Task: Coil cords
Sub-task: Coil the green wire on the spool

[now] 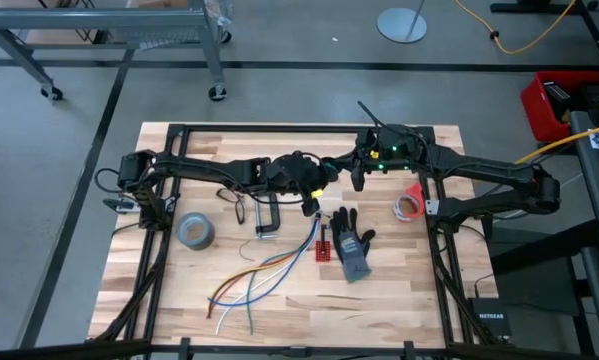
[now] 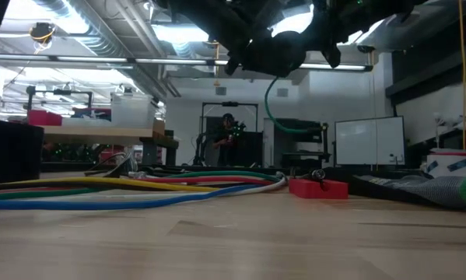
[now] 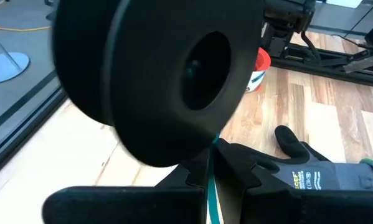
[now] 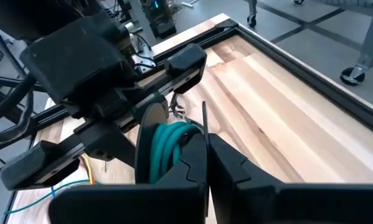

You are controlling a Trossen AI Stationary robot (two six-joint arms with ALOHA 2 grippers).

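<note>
Fingers of the left gripper (image 3: 208,186) pinch shut on a green cord (image 4: 167,149) wound on a black spool (image 3: 158,74), held above the table (image 1: 399,300) near its middle. Right gripper (image 4: 206,168), also closed, meets it there beside the spool, both arms stretched inward above the glove (image 1: 351,245).

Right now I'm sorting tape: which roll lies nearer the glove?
The red-and-white roll, just right of the glove; the grey roll lies farther off, across the loose wires.

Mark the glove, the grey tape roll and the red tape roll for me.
glove (image 1: 353,252): high view, on its palm.
grey tape roll (image 1: 195,231): high view, on its ring.
red tape roll (image 1: 411,203): high view, on its rim.
</note>
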